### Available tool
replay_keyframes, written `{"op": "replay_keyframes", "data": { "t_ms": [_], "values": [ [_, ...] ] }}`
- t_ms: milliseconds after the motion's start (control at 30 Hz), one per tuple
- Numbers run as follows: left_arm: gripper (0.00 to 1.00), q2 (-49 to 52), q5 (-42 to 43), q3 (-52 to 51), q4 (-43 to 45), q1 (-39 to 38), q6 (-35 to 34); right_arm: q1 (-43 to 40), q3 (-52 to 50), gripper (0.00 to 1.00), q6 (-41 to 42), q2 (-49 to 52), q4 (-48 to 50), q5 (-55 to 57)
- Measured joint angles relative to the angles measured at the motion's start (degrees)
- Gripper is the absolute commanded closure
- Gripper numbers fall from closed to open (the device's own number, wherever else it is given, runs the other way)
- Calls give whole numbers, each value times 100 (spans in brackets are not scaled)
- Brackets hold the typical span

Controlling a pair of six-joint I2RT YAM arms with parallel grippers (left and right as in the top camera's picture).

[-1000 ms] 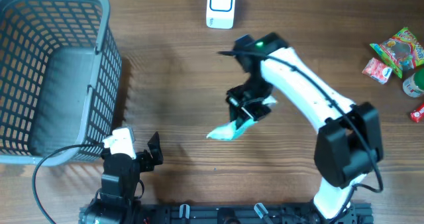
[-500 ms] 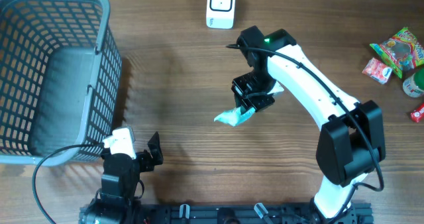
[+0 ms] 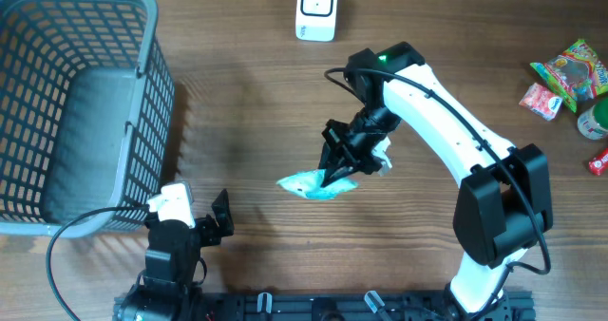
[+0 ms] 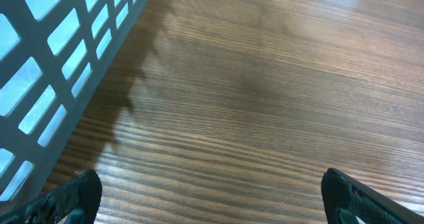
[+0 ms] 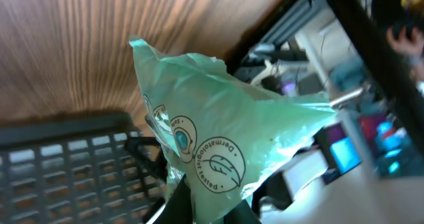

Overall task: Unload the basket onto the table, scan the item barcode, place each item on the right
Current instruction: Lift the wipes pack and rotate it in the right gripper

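Desk [image 3: 247, 103] of brown wood grain carries everything, and the biggest thing on it is a gray mesh basket [image 3: 157, 122] filling the far left corner, with only its own gray floor showing inside. The white right arm [image 3: 446, 122] rises from the near edge toward the right, reaches to the middle of the desk, folds at a black elbow and turns its wrist back toward the near left. The right claw [image 3: 334, 174] is clamped tight on one end of a pale green packet [image 3: 309, 183]. The left arm [image 3: 171, 254] sits folded at the near edge, just in front of the basket's near right corner, and the left claw [image 4: 218, 201] has its jaws spread wide over bare wood, gripping nothing. The packet lies around the middle of the desk, its long axis roughly parallel to the near edge and its free end pointing toward the basket; whether it touches the wood I cannot tell. The right wrist view shows round leaf emblems printed on its crinkled face. A white scanner [image 3: 316, 9] stands at the far edge, well apart from the packet. Small colorful snack packs [image 3: 570, 74] cluster at the right edge.
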Motion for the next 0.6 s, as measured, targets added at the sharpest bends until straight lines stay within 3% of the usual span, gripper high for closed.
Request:
{"op": "replay_keyframes", "data": {
  "t_ms": [167, 300, 400, 467, 600],
  "values": [
    [0, 0, -2, 0, 0, 0, 0, -7, -4, 95, 1067, 0, 673, -1014],
    [0, 0, 0, 0, 0, 0, 0, -42, -4, 96, 2138, 0, 732, -1215],
    [0, 0, 0, 0, -2, 0, 0, -334, 2, 95, 2479, 94, 498, -1281],
    [0, 0, 0, 0, -2, 0, 0, -664, -42, 95, 2601, 302, -321, -1303],
    [0, 0, -2, 0, -2, 0, 0, -1003, -269, 96, 2664, 682, -343, -1303]
  ]
}}
